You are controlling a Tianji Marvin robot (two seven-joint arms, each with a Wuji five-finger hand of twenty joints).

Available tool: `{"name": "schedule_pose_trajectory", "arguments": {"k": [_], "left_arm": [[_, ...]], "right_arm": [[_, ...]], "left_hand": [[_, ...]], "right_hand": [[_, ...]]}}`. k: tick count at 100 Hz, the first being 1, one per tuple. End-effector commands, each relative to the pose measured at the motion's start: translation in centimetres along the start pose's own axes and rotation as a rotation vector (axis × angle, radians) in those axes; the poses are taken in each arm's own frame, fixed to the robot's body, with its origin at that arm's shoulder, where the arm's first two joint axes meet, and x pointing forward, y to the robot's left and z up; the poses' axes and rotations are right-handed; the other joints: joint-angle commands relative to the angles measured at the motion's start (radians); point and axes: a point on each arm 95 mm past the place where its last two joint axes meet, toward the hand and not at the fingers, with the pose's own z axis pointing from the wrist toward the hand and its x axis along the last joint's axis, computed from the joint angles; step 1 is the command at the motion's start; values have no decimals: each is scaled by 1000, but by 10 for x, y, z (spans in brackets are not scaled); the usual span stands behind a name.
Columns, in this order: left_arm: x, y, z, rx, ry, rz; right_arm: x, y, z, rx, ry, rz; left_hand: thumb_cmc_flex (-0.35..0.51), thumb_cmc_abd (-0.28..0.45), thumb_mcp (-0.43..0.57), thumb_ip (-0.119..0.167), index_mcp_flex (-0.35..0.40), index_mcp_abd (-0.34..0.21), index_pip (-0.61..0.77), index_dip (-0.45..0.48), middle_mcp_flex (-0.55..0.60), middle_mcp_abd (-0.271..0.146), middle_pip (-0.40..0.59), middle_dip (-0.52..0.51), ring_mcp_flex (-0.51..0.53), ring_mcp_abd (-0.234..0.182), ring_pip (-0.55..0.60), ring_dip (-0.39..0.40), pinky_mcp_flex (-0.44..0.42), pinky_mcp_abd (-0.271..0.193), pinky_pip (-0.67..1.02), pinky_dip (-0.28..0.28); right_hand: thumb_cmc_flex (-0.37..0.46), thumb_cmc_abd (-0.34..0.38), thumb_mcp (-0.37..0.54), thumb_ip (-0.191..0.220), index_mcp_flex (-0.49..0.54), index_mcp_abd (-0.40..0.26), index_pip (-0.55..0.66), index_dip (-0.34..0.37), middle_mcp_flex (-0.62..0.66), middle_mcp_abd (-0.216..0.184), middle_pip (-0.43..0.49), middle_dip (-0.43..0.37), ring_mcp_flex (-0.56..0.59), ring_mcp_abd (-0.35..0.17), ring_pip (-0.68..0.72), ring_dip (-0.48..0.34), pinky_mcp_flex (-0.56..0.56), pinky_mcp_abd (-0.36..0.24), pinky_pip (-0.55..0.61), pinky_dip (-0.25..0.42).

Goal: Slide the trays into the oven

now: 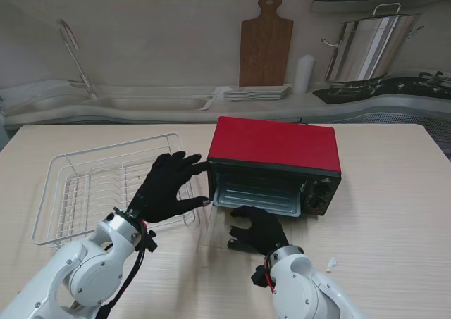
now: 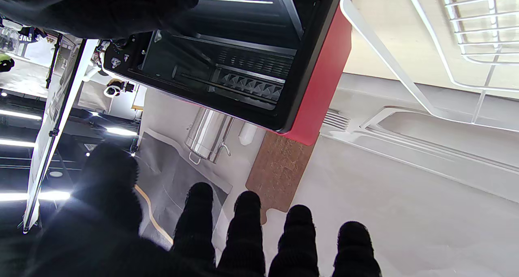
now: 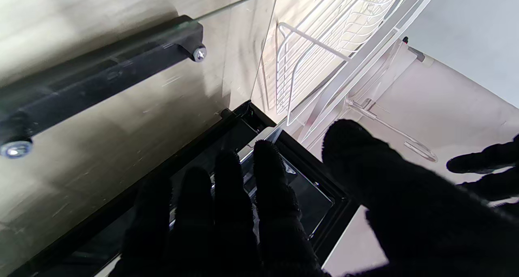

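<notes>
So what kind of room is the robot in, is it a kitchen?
It looks like a kitchen, though it may be a mock-up. There is a red toaster oven on the table, a sink with a faucet along the back counter, and a big steel stockpot on a stove.

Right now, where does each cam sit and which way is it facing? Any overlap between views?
Stand view: above the shoulders, looking down at the table; red oven centre, wire rack on the left; shows both arms, left hand, right hand.
Left wrist: looks along gloved fingers into the open oven cavity.
Right wrist: looks along fingers over the lowered glass door.
Shared: oven and rack appear in all three.
</notes>
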Motion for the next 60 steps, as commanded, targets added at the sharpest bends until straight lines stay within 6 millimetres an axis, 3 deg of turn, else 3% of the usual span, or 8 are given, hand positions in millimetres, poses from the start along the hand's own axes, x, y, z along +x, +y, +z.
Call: {"name": "schedule_pose_trajectory", "arguments": {"k": [1,60], "left_arm": [[4,1,-1,-10,-1,-6],[5,0,1,-19,0,3]], "right_arm": [[5,-3,2,10,1,12],[11,1,31,-19,-42,10]], "left_hand": [[-3,30,-6,18,-10,3,-2,5,-23,-4,-10,-19,-29,-34,-26,-16,-21,-22,-50,-7],[-5,32,-8,18,-9,2,-3,5,-23,-5,-11,-19,-29,-35,-27,-16,-21,-22,-50,-7]], "right_hand": [[-32,2,4,56,-10,-6,14,-11,-8,-21,14,15,-22,-37,7,3,2,-27,17,2],[-31,-2,7,56,-7,-7,11,-5,-5,-21,23,17,-28,-36,32,18,4,-24,23,6]]}}
